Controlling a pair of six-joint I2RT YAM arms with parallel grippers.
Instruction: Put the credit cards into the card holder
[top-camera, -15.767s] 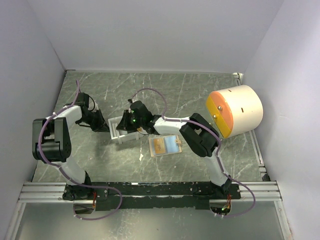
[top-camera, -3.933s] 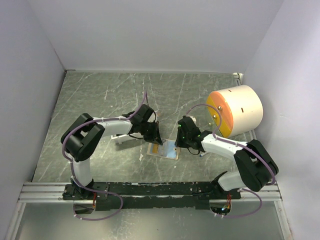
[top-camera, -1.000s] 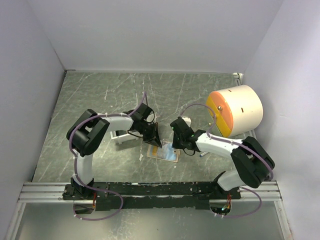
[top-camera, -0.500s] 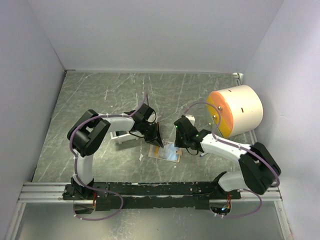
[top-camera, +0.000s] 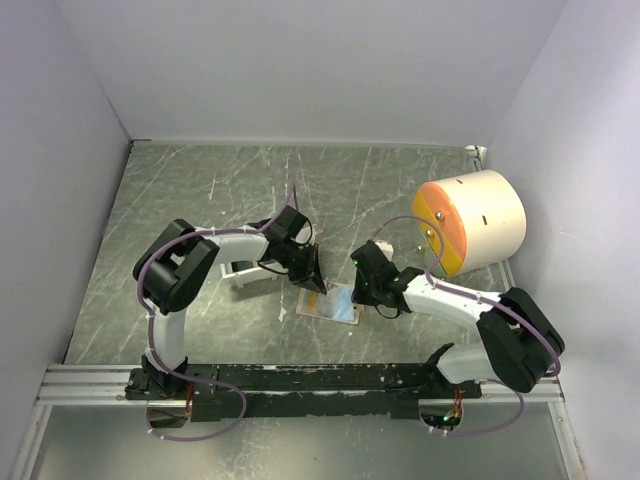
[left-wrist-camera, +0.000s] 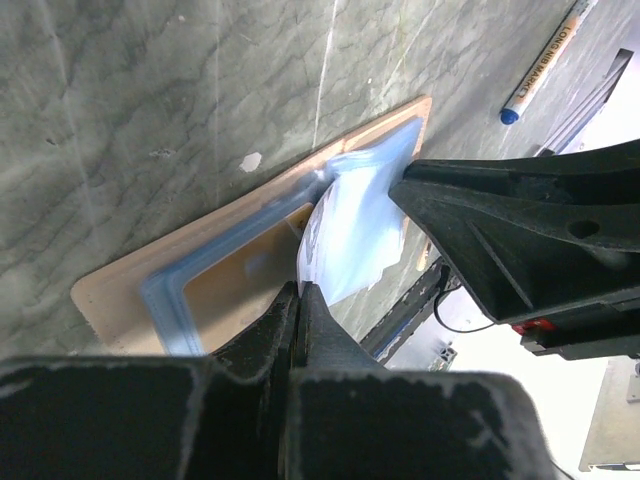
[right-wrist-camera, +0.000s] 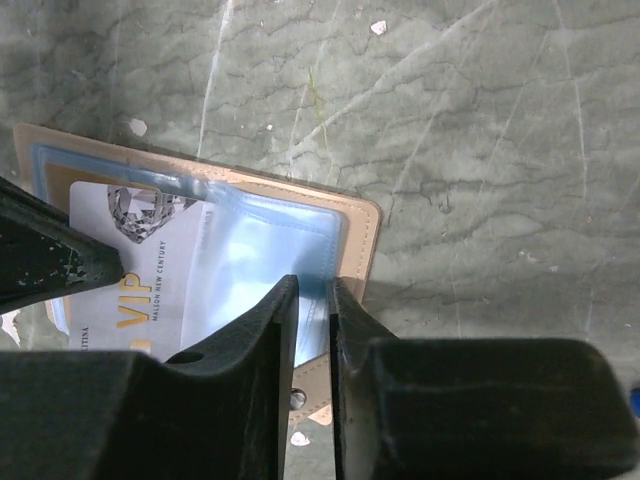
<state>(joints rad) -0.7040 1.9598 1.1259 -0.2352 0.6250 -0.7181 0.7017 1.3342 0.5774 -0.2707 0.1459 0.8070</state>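
The tan card holder (top-camera: 330, 303) lies open on the table between the two arms, its clear blue pockets facing up (right-wrist-camera: 270, 250). A white credit card (right-wrist-camera: 140, 270) printed "VIP" sits partly inside a pocket and also shows in the right wrist view. My left gripper (left-wrist-camera: 300, 290) is shut, its tips resting at the near edge of that card (top-camera: 313, 277). My right gripper (right-wrist-camera: 313, 287) hovers over the holder's right end (top-camera: 366, 290), its jaws a narrow gap apart with the clear pocket showing behind the gap. Other credit cards are out of view.
A white plastic tray (top-camera: 240, 265) stands left of the holder behind the left arm. A large cream cylinder with an orange end (top-camera: 470, 222) rests at the right. A pen (left-wrist-camera: 545, 60) lies past the holder. Grey walls enclose the marbled table (top-camera: 220, 190).
The right gripper has moved far right and somewhat nearer, to the holder's right end, and its jaws have shifted slightly. The left gripper stays shut but has moved right. The holder has not moved.
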